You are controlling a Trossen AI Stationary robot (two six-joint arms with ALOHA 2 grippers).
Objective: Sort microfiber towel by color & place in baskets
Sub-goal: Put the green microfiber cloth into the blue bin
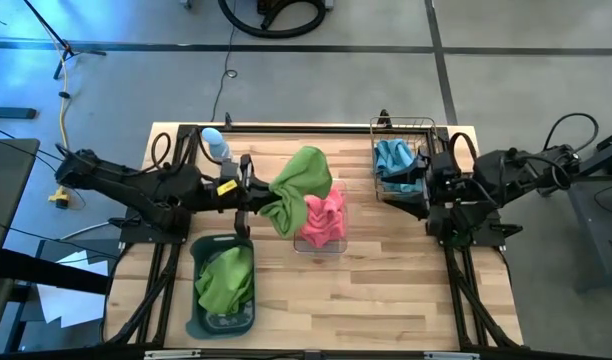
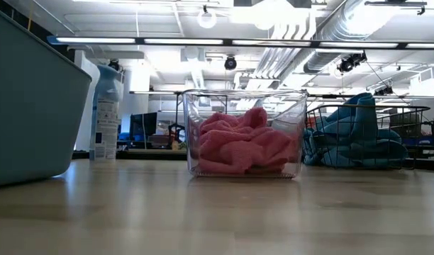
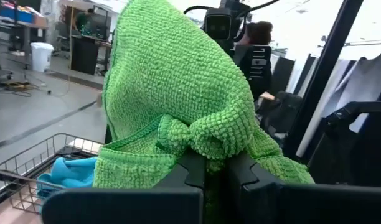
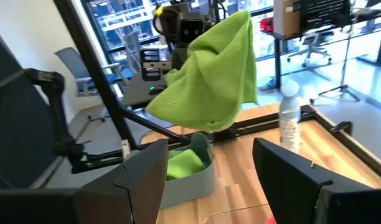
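My left gripper (image 1: 256, 193) reaches level from the table's left and is shut on a lime green microfiber towel (image 1: 301, 185), held in the air beside the clear bin (image 1: 338, 243). The same towel (image 4: 209, 74) shows in the right wrist view. Pink towels (image 2: 242, 145) fill the clear bin. Blue towels (image 1: 394, 160) lie in the wire basket (image 1: 418, 124) at the far right. Another green towel (image 1: 226, 278) lies in the grey tub (image 1: 199, 322) at the near left. My right gripper (image 4: 206, 180) waits open beside the wire basket, with nothing between its fingers. My left gripper pinches a bunched, gathered fold of the green towel (image 3: 200, 146) between its two fingers (image 3: 190, 173), several layers together. The fingers come level from the table's left. The towel is lifted clear of the table and flops loosely around and beyond the fingertips.
A pale blue bottle (image 1: 216, 143) stands at the far left behind my left arm. Bare wooden tabletop (image 1: 386, 300) spreads along the near side between the tub and the right arm's frame. A person (image 3: 256, 37) sits in the room beyond the table.
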